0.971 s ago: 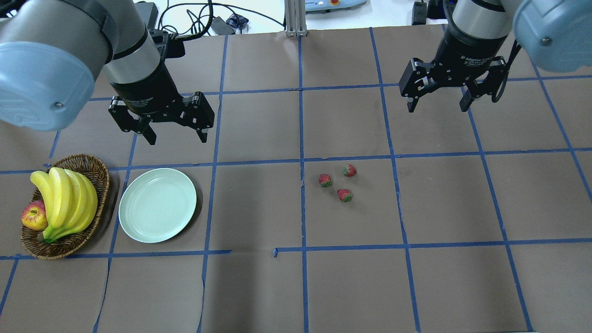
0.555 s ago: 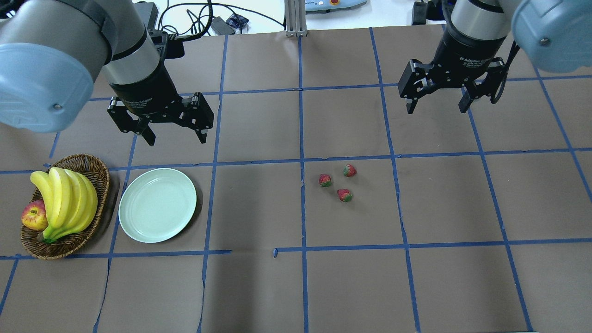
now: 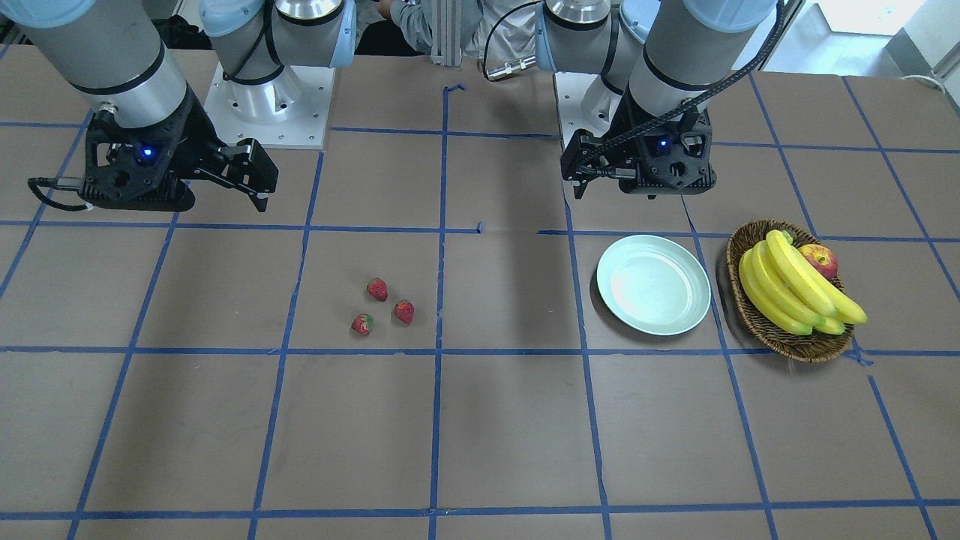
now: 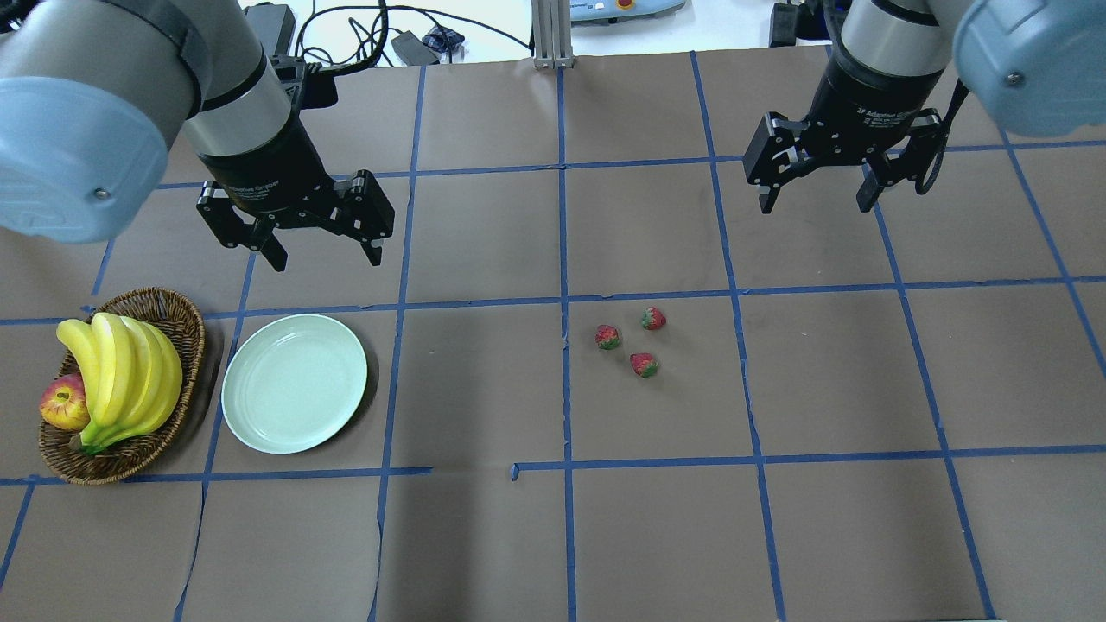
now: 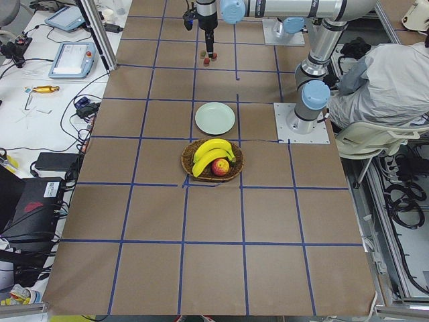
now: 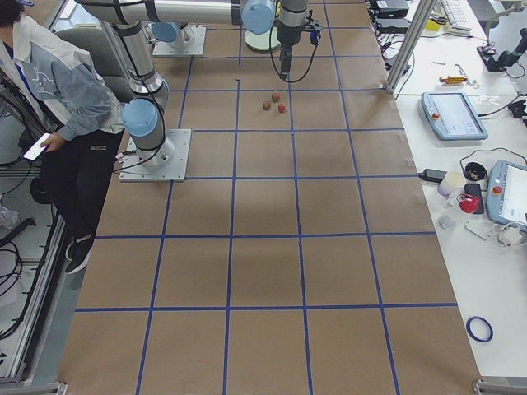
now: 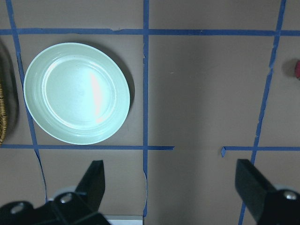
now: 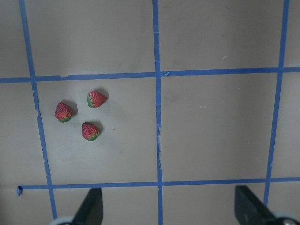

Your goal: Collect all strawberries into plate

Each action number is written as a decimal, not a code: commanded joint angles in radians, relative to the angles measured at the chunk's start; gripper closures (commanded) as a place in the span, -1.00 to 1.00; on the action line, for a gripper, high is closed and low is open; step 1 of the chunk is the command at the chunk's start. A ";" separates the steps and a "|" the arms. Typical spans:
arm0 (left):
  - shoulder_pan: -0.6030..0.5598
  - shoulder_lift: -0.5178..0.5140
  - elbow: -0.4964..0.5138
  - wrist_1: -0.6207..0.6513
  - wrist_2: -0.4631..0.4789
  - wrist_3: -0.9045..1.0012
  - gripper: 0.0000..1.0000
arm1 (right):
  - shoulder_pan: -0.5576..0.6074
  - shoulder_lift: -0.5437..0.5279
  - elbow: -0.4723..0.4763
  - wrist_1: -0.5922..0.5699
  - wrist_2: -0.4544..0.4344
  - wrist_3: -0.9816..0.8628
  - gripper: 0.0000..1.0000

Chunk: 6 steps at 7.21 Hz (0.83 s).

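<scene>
**A:** Where do your left fingers stand?

**B:** Your left fingers (image 4: 275, 250) are spread wide apart with nothing between them, and they hang above the table (image 4: 484, 389). The plate (image 4: 295, 383) lies flat just beyond their tips, on the side away from the robot's base. In your left wrist view it sits ahead of one finger, not centred in the gap.

**A:** What is next to the plate?

**B:** A basket (image 4: 188, 321) sits just beside it, out past the outer finger, with a narrow gap between the two. It holds bananas (image 4: 130, 371) and an apple (image 4: 62, 404).

**A:** And your right fingers?

**B:** Your right fingers (image 4: 766, 194) are also wide apart, grip nothing and hang above the table. The three berries (image 4: 644, 364) lie on the table beyond their tips and off to the inner side, toward the left fingers. They form a loose triangle, near one another but not touching. They are well apart from the plate and nearer the right fingers than the left.

**A:** Anyone nearby?

**B:** You can see a person (image 5: 385, 87) seated behind the robot's base.
</scene>
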 commanded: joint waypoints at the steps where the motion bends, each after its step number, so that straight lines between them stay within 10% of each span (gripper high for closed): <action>1: -0.002 0.000 0.001 0.000 0.000 -0.001 -1.00 | -0.001 0.019 0.000 0.000 0.003 0.009 -1.00; 6: -0.007 0.000 -0.016 0.001 0.000 -0.006 -1.00 | 0.017 0.046 0.042 -0.005 0.012 0.005 -1.00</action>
